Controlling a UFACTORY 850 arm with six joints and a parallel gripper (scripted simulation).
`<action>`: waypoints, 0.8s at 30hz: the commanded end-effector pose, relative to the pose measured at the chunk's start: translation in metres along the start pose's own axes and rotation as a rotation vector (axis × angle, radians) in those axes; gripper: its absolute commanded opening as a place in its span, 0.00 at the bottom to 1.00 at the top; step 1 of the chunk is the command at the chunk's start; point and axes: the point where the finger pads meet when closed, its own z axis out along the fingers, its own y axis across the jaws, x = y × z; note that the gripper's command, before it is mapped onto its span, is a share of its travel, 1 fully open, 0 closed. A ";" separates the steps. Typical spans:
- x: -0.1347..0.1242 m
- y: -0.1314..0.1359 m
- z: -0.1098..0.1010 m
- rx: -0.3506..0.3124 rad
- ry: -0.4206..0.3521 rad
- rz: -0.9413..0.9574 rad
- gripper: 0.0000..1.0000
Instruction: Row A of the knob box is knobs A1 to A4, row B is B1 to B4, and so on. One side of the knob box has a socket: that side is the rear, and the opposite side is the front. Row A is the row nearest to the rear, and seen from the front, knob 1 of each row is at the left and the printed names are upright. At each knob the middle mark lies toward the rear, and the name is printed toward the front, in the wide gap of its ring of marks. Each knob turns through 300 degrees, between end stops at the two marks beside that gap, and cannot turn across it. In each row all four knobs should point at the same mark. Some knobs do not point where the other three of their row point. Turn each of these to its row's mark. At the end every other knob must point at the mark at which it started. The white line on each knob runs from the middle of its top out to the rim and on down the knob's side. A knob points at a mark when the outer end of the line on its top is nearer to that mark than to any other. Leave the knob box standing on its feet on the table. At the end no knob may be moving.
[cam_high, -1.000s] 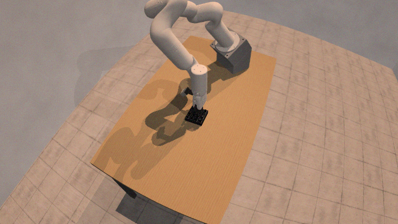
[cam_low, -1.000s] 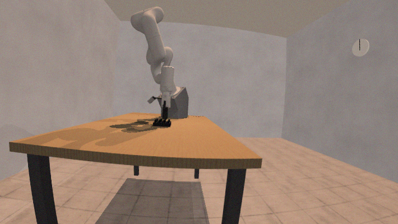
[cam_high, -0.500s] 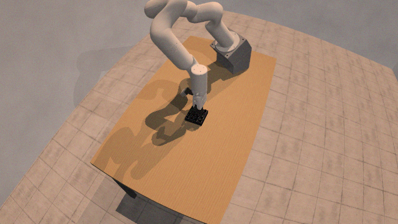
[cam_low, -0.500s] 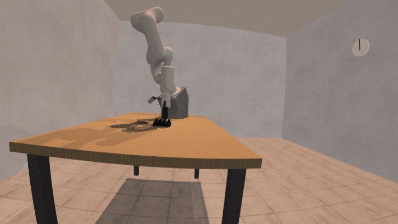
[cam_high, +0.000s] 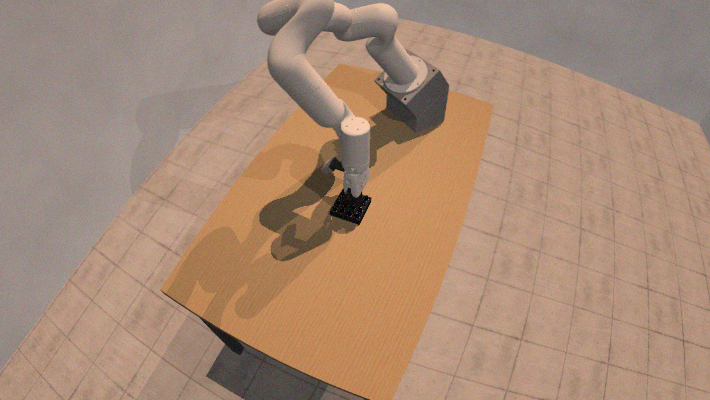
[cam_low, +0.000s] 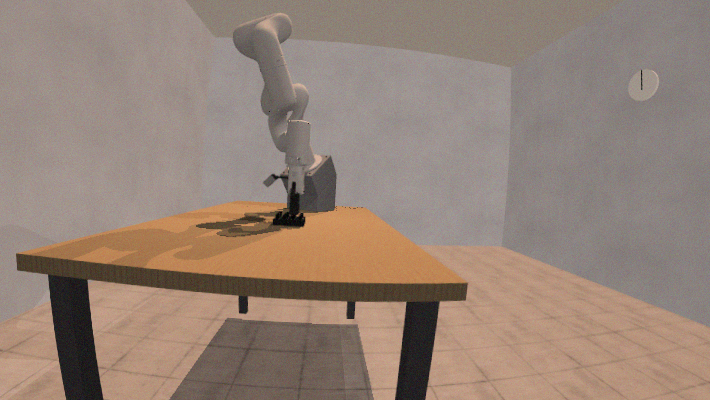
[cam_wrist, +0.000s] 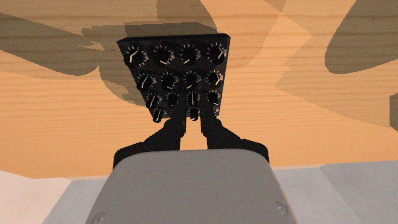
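My end effector (cam_high: 353, 195) (cam_low: 294, 212) (cam_wrist: 193, 102): fingers slightly apart, narrow gap, prob. sized to straddle one knob w/o nudging neighbours. Knob box (cam_high: 351, 209) (cam_low: 289, 222) (cam_wrist: 176, 70) at 12 o'clock in wrist cam, on desk (cam_high: 400, 250) (cam_low: 300, 260) (cam_wrist: 310, 150), presumably feet-down for stability.

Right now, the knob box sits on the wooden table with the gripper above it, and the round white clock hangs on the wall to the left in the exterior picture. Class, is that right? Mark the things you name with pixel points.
Not quite: the clock (cam_low: 643, 85) hangs on the right-hand wall, as the exterior view shows. The rest stands.
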 end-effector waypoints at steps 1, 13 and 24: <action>0.000 -0.001 0.002 0.001 0.000 0.000 0.19; 0.000 -0.001 0.004 0.001 0.000 0.000 0.19; 0.000 -0.001 0.004 0.001 0.000 0.000 0.19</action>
